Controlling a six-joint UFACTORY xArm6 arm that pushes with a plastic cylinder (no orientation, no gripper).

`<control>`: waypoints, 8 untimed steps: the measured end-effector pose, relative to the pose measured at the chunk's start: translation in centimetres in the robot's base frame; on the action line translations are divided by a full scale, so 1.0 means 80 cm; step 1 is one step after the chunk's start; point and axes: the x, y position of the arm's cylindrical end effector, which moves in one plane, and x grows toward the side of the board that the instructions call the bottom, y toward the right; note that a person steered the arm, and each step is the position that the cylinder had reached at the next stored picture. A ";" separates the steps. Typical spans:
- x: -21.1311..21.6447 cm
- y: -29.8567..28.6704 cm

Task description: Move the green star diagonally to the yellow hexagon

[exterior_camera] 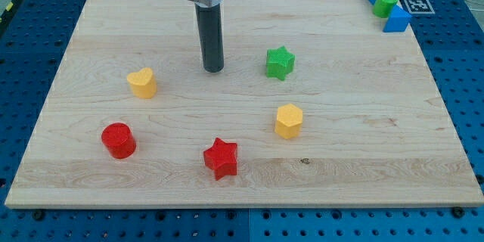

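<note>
Green star (280, 63) upright, symmetric | my tip (214, 69) left, apart | yellow hexagon (288, 120) below

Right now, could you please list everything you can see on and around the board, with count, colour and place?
green star: one, green, centre, right of my tip
yellow hexagon: one, yellow, below the green star
yellow heart: one, yellow, view's left
red cylinder: one, red, lower left
red star: one, red, bottom centre
blue blocks: two, blue, top right corner, shapes unclear
green block: one, green, between the blue blocks
wooden board: one, light wood, fills the view
marker tag: one, black and white, beside the top right corner
my tip: one, dark rod, left of the green star, apart from it
</note>
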 end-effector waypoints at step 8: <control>-0.004 0.085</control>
